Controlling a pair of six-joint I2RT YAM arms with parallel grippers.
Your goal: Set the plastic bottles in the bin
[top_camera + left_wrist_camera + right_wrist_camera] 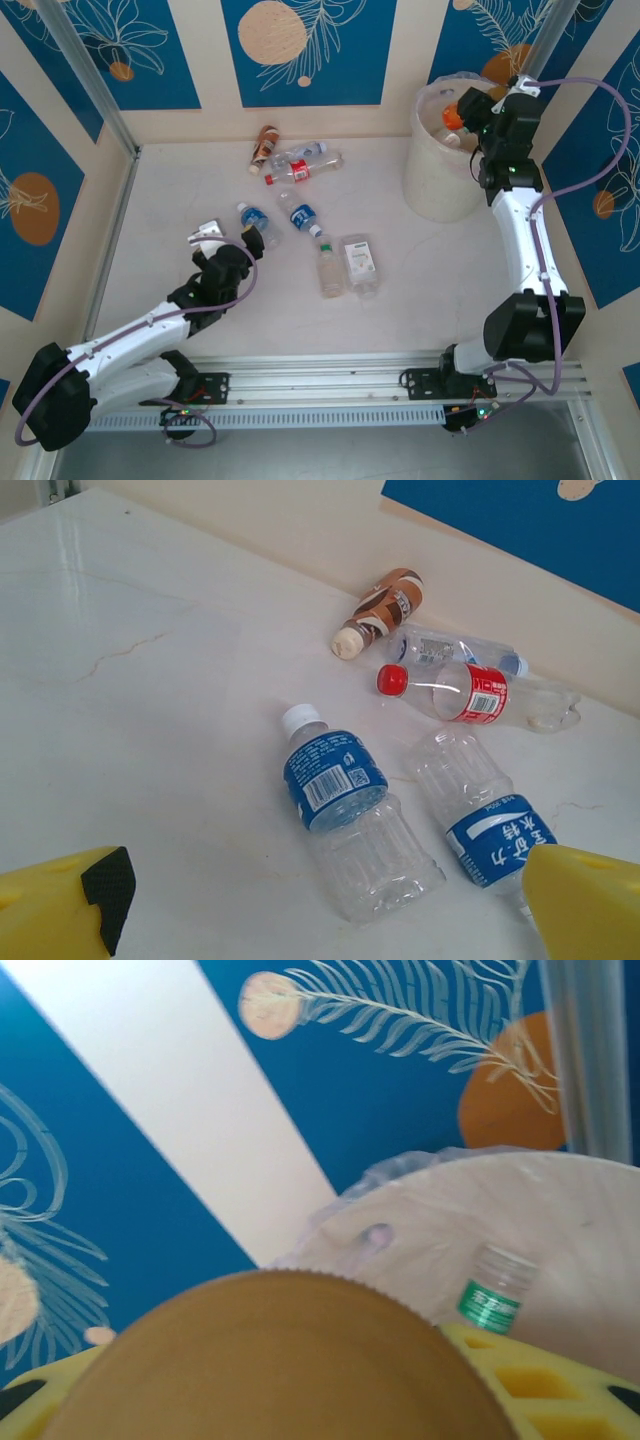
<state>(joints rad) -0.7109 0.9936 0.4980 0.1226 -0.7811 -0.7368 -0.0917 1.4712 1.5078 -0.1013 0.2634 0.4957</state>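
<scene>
The cream bin stands at the back right, lined with a thin bag. My right gripper hangs over its mouth, shut on an orange-capped bottle; that cap is large and blurred in the right wrist view. A green-labelled bottle lies inside the bin. Several plastic bottles lie on the table. My left gripper is open beside a blue-labelled bottle. In the left wrist view this bottle lies ahead of the open gripper, untouched.
A second blue-labelled bottle lies to the right of the first. A red-labelled bottle, a clear one and a brown one lie by the back wall. Two more bottles rest mid-table.
</scene>
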